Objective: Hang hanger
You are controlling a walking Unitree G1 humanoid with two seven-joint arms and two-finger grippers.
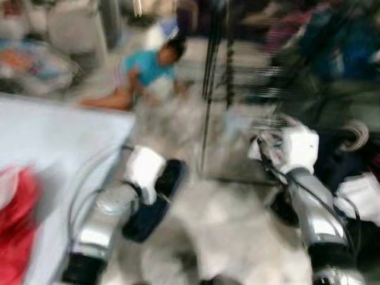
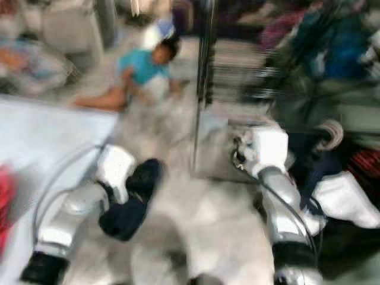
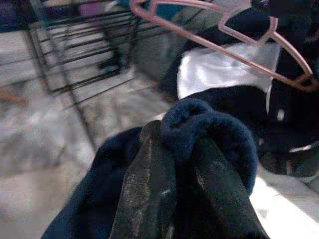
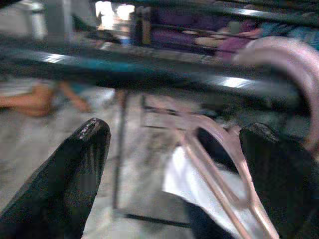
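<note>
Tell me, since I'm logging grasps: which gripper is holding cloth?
The left gripper: its fingers pinch dark navy cloth. The right gripper is open beside the pink hanger.

Blurred head views look down at the floor; both close wrist views share the pink hanger (image 3: 224, 45).

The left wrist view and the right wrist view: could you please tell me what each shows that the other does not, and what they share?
The left wrist view alone shows the left gripper shut on a fold of dark navy cloth, with part of the pink hanger beyond it.

The right wrist view alone shows the right gripper open, the hanger's hook curving by a dark rail, and a person on the floor.

Both show the pink hanger, a white garment behind it and the pale floor.
</note>
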